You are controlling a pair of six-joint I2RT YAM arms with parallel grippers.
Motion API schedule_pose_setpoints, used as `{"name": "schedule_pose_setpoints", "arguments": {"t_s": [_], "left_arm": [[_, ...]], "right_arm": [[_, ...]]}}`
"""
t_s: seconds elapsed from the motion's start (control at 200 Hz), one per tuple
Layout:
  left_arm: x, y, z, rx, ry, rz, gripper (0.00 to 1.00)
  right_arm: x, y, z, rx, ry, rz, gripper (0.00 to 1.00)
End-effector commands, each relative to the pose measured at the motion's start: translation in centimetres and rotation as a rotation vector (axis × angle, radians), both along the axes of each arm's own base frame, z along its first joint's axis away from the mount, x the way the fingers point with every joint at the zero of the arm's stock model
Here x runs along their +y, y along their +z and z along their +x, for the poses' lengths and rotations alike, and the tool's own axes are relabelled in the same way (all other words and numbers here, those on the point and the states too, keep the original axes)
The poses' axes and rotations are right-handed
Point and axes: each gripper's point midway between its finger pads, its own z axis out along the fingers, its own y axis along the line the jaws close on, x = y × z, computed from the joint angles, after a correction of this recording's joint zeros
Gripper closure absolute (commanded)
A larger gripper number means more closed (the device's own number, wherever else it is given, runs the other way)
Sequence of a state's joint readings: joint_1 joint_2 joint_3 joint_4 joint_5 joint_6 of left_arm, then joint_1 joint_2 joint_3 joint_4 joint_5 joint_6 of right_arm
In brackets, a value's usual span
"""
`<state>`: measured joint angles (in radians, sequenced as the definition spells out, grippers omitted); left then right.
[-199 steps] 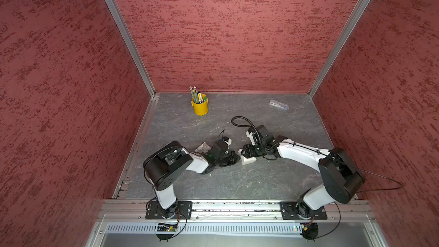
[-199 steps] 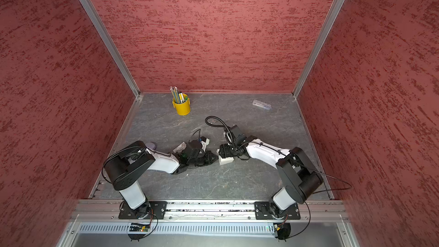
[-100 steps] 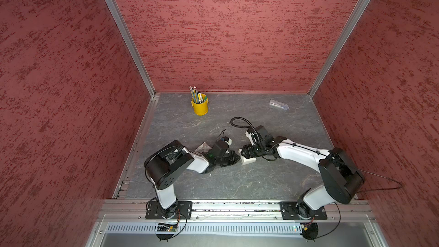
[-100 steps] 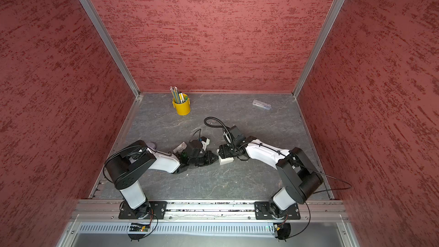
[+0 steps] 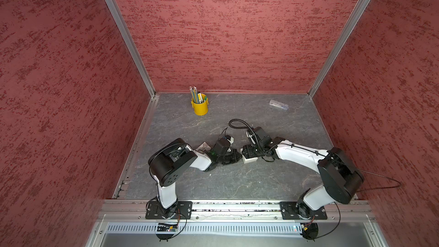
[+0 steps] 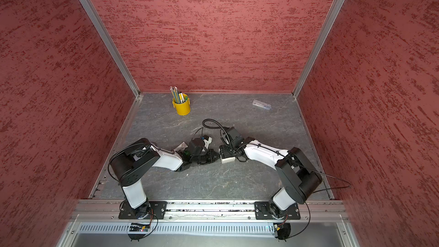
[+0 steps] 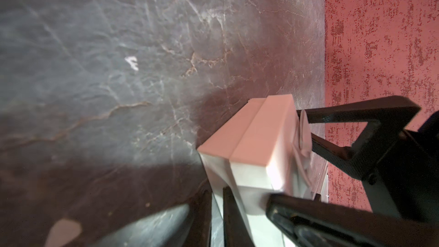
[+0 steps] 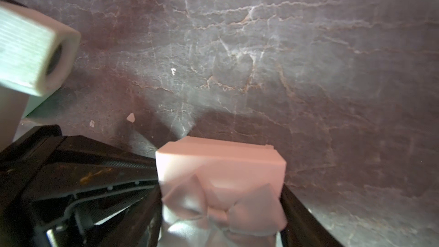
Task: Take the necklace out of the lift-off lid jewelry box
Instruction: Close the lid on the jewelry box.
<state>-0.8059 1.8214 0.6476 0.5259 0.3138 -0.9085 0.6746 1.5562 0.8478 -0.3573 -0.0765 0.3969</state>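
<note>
jewelry box (image 5: 250, 159) likely light, stiff, slick | right fingers (image 8: 299, 215) pinch it; best hold: lid (image 7: 263, 136) sides | left fingers (image 7: 229, 217) pressed together, touching box

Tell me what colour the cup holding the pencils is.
Yellow. The pencil cup shows best in a top view, near the back wall.

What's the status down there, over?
Left gripper shut, tips at jewelry box base. Right gripper straddles the lid, grip unclear. Lid still on, necklace unseen. Pencil cup well clear.
</note>
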Motion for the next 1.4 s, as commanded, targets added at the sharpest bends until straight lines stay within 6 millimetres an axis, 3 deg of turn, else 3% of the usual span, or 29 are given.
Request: {"name": "schedule_pose_setpoints", "arguments": {"t_s": [0.0,0.13,0.311,0.331,0.376,0.511,0.541,0.736,0.957,1.167,1.398], "left_arm": [[-1.0,1.4,0.8,-0.047,-0.013,-0.052,0.87],[0.0,1.6,0.9,-0.051,0.006,-0.050,0.85],[1.0,2.0,1.2,-0.054,0.017,-0.039,0.72],[1.2,2.0,1.2,-0.053,0.020,-0.036,0.71],[1.4,2.2,1.3,-0.056,0.023,-0.030,0.67],[2.4,2.8,1.5,-0.071,0.038,-0.012,0.60],[2.8,2.5,1.4,-0.061,0.044,0.004,0.59],[3.9,2.8,1.3,-0.056,0.056,0.042,0.52],[4.9,3.8,1.3,-0.066,0.084,0.083,0.43],[3.8,4.7,0.8,-0.073,0.059,0.079,0.41],[0.3,4.3,0.3,-0.046,-0.002,0.035,0.49]], "right_arm": [[1.1,-0.2,-1.4,0.034,0.016,0.023,0.23],[0.4,1.1,-0.5,-0.019,-0.023,0.002,0.18],[0.0,2.9,0.4,-0.065,-0.051,0.005,0.13],[0.0,3.0,0.4,-0.069,-0.052,0.009,0.06],[0.1,3.5,0.5,-0.078,-0.053,0.022,0.03],[0.0,3.8,0.5,-0.078,-0.053,0.032,0.02],[0.0,4.8,0.6,-0.098,-0.057,0.051,0.02],[-0.5,6.1,0.9,-0.116,-0.069,0.078,0.01],[-2.3,8.2,1.9,-0.149,-0.118,0.121,0.03],[-4.2,7.1,2.2,-0.116,-0.143,0.141,0.07],[-4.2,4.5,1.4,-0.035,-0.135,0.193,0.18]]}}
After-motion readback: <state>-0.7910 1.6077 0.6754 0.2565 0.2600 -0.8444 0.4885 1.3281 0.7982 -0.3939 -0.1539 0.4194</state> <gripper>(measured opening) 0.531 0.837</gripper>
